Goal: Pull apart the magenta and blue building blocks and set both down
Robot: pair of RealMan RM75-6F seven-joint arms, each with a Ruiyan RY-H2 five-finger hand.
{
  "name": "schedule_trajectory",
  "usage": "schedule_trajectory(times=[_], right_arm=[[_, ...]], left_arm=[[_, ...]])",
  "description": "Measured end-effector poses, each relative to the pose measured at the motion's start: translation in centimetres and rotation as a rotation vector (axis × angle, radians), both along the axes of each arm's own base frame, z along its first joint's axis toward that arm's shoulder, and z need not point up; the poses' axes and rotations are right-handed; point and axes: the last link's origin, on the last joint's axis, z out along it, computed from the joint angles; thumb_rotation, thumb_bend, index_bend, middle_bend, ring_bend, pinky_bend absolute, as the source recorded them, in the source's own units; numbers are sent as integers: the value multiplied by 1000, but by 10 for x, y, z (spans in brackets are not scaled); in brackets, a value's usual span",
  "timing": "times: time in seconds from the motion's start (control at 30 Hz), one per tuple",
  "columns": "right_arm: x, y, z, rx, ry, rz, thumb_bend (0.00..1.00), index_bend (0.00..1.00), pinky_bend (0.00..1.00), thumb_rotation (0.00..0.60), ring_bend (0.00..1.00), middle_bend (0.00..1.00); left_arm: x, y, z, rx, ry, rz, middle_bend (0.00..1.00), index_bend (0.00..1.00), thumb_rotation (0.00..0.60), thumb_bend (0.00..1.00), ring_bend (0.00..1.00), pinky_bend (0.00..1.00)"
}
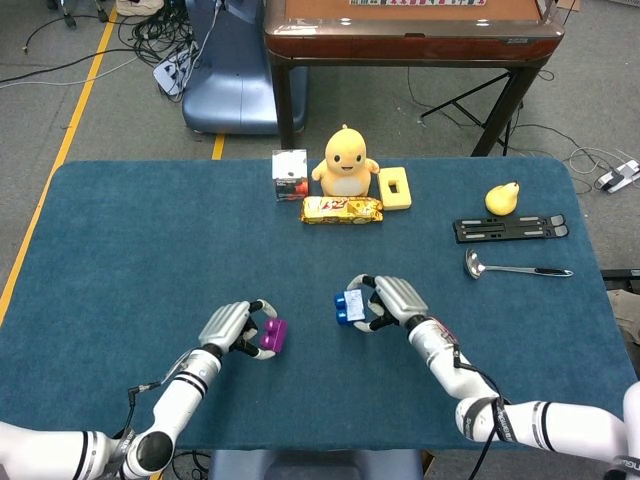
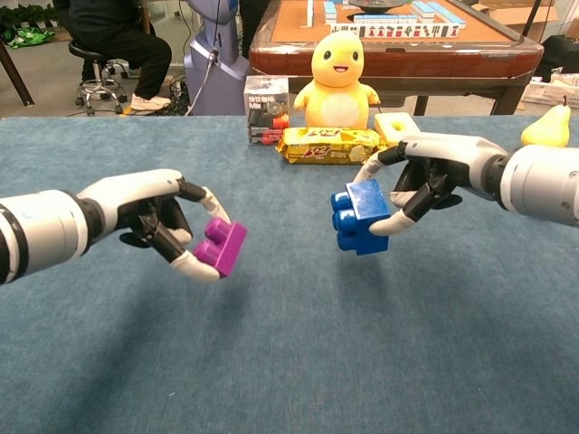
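The two blocks are apart. My left hand pinches the magenta block between thumb and finger, low over the blue table. My right hand holds the blue block the same way, tilted, just above the cloth. A gap of bare table lies between the two blocks. Neither block touches the surface.
At the table's back stand a small box, a yellow plush toy, a snack bar and a yellow block. To the right lie a pear, a black stand and a ladle.
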Motion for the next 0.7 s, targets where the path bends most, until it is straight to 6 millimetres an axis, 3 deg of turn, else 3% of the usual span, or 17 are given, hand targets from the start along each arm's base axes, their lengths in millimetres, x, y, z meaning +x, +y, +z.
schedule_trajectory(times=[0.23,0.5,0.7], right_arm=[[-1,0,-3,4,36,16,260,495,1000,600,1000,1000],[-4,-1,-3,-18,76,31,13,292,1000,600,1000,1000],[-5,-1,-3,-19,80,27,0,199,1000,600,1000,1000]], left_arm=[[-2,-1,-6,-25,78,-27,1000,441,600,0,1000,1000],[-3,-3,-16,-15,170,-66,1000,435,600,0,1000,1000],[-4,-2,-20,0,206,-84,1000,435,600,0,1000,1000]])
